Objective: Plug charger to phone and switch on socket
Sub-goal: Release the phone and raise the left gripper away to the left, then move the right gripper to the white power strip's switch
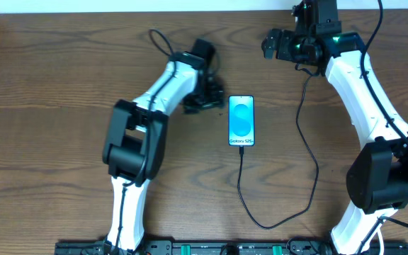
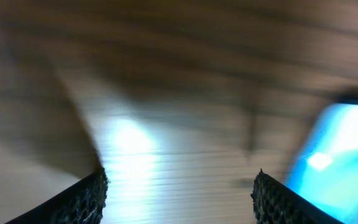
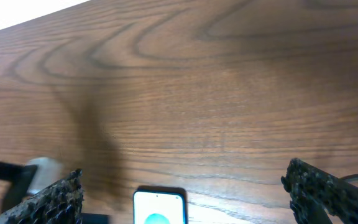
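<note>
The phone (image 1: 241, 120) lies flat mid-table with its blue-cyan screen lit. The charger (image 1: 244, 185), a thin black cable, meets the phone's bottom edge, loops toward the front and runs up to the right arm's wrist, where its other end is hidden. The socket is not visible. My left gripper (image 1: 205, 98) is open and empty just left of the phone; in the blurred left wrist view the jaws (image 2: 179, 182) are apart, with the phone (image 2: 344, 149) at the right. My right gripper (image 1: 273, 44) is open and empty at the back right; in its wrist view the jaws (image 3: 184, 171) are wide apart above the phone (image 3: 159, 208).
The wooden table (image 1: 62, 85) extends all around. The left arm (image 1: 137, 134) crosses the left half and the right arm (image 1: 363, 92) runs along the right side. A blurred white and black shape (image 3: 23, 176) sits at the left edge of the right wrist view.
</note>
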You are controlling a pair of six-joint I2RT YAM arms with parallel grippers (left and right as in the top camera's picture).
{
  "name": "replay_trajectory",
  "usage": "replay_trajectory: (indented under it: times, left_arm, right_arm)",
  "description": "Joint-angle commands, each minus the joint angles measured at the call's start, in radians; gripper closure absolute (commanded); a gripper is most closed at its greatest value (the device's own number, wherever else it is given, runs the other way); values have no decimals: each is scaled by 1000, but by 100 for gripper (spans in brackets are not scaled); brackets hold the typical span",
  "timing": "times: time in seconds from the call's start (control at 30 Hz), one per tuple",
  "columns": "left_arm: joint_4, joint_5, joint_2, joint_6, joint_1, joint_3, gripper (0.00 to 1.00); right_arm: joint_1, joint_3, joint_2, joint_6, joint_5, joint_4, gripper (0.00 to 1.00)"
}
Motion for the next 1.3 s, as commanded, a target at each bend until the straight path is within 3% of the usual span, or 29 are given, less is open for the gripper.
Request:
replay_trajectory:
  times: [0.0, 0.17, 0.6, 0.63, 0.93, 1.13, 1.27]
  left_arm:
    - [-54, -170, -40, 70, 69, -22, 24]
    - [-145, -276, -237, 74, 123, -22, 24]
    - [-367, -246, -696, 73, 124, -22, 24]
    - [-383, -246, -718, 73, 124, -22, 0]
    - [-444, -246, -792, 73, 124, -22, 0]
    - [-444, -246, -792, 73, 124, -22, 0]
    - [-444, -246, -792, 73, 124, -22, 0]
  right_arm:
    - [1, 2, -29, -19, 37, -3, 1]
    - [1, 2, -29, -19, 37, -3, 1]
    - [2, 2, -29, -19, 37, -4, 1]
    - [2, 2, -29, -19, 37, -3, 1]
    - [2, 2, -29, -19, 38, -3, 1]
    - [-18, 43, -36, -163, -17, -45, 1]
    - [-70, 154, -37, -274, -89, -177, 1]
